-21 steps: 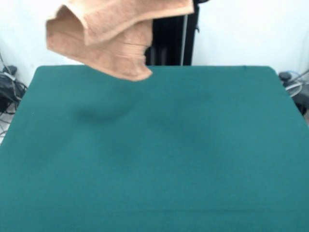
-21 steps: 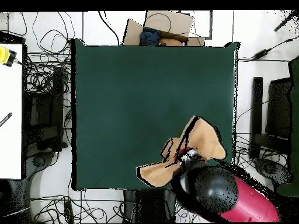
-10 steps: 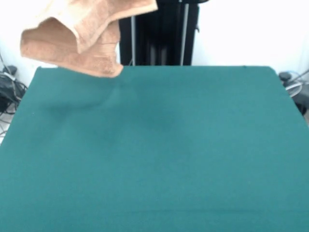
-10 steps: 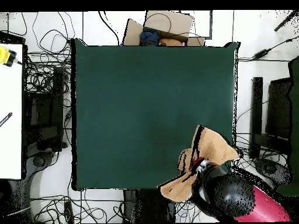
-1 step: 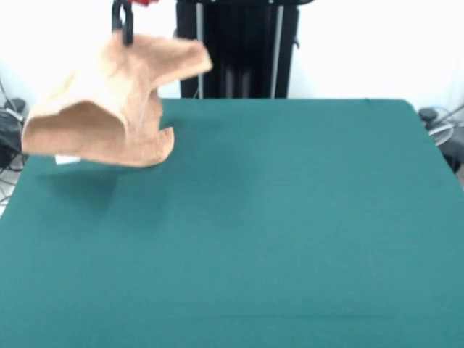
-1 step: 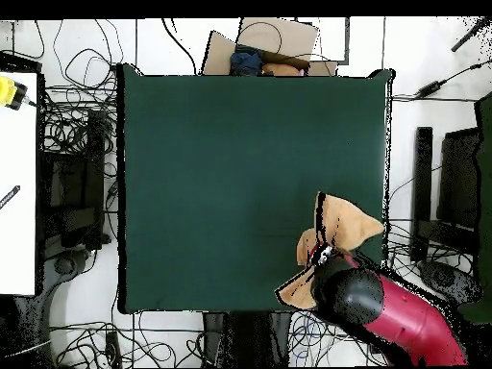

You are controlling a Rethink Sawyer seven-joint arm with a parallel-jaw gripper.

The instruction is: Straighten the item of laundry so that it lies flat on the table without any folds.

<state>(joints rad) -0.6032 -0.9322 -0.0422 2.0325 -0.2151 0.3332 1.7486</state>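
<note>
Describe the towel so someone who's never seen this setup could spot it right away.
Find the big dark green table, then its far left corner in the front view. There the gripper holds the towel up, a crumpled tan terry cloth drooping in folds. It is the only light-brown thing over the green.

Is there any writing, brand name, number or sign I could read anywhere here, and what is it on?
No text can be read in either view.
The towel, hanging from the gripper, has a small white tag at its lower edge: too small and blurred to tell whether anything is printed on it.
The green table: no markings.
The cardboard box past the table's edge in the overhead view: no lettering shows.
</note>
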